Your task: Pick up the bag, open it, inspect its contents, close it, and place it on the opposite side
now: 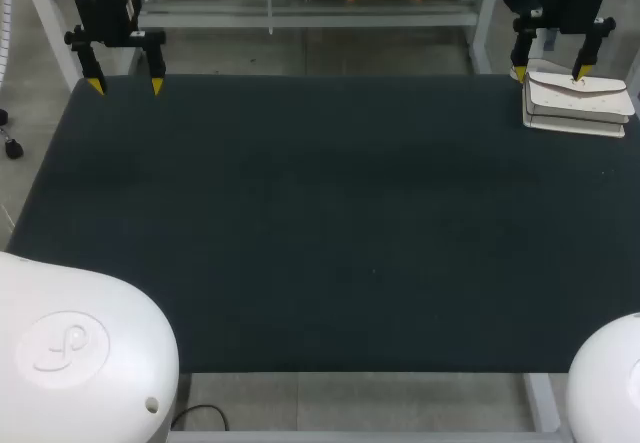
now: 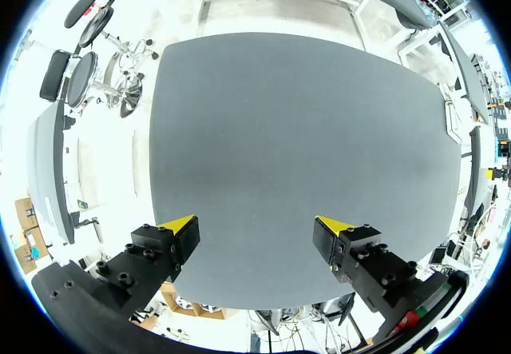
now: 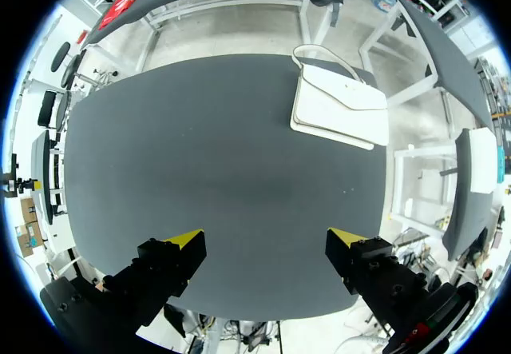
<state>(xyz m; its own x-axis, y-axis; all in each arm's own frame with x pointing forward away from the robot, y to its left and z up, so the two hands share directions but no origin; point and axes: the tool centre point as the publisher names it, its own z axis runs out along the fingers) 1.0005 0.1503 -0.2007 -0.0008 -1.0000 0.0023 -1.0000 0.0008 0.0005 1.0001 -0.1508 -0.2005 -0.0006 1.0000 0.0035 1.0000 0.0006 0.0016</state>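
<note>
White handbag (image 1: 578, 103) lies flat at the table's (image 1: 320, 223) far right corner. Left gripper (image 1: 126, 85) and right gripper (image 1: 548, 71): fingers spread wide, holding nothing.

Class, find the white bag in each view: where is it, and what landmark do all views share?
Head view: white bag on the dark table, at its far right corner.
Left wrist view: not clearly in it.
Right wrist view: far ahead of the right claw, at a table corner.
Shared landmark: the dark table.
</note>
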